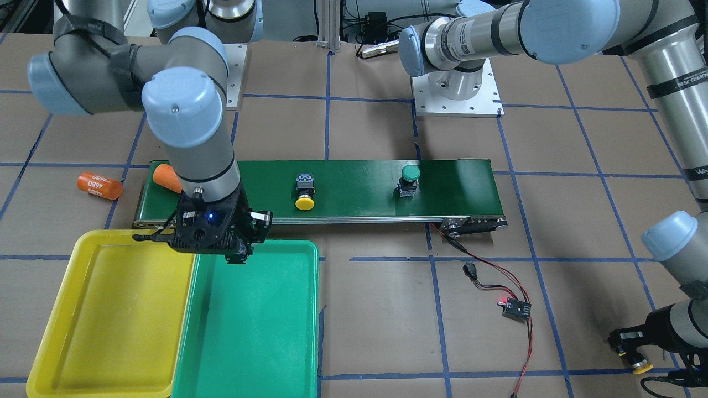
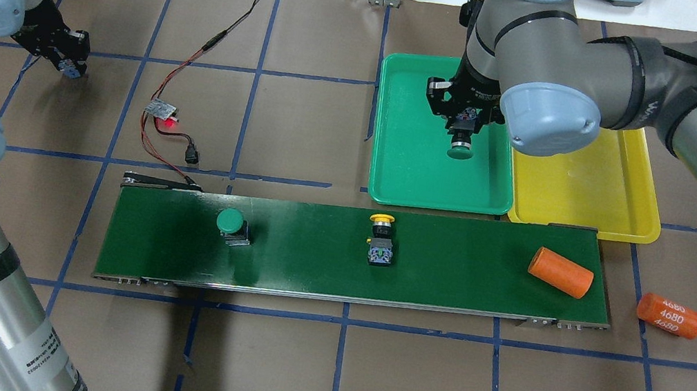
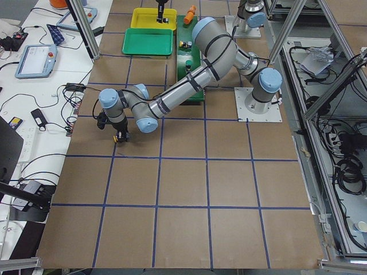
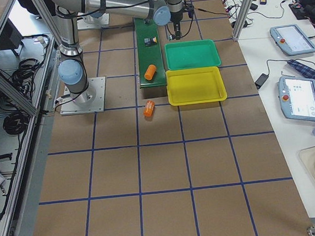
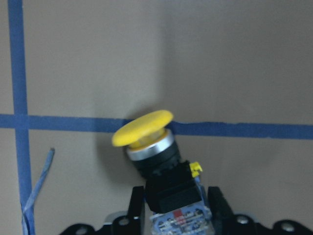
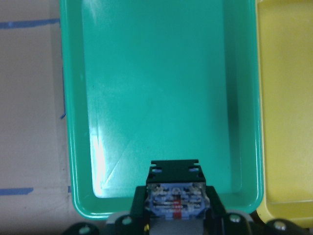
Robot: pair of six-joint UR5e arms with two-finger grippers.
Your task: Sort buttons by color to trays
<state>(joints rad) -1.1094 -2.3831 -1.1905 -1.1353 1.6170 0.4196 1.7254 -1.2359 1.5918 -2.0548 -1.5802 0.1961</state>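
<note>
My right gripper (image 2: 464, 128) is shut on a green button (image 2: 461, 149), cap sideways, above the green tray (image 2: 394, 175); the right wrist view shows its contact block (image 6: 174, 196) between the fingers. The yellow tray (image 2: 599, 200) lies beside it. My left gripper (image 5: 173, 196) is shut on a yellow button (image 5: 144, 128) over bare table at the far left (image 2: 70, 67). On the belt a second green button (image 2: 232, 225) stands upright and a second yellow button (image 2: 383, 229) lies on its side.
The dark green conveyor belt (image 2: 309, 266) runs across the middle. One orange cylinder (image 2: 560, 272) lies on its right end, another marked 4680 (image 2: 670, 316) on the table beyond. A small circuit board (image 2: 164, 114) with red wires sits left of the trays.
</note>
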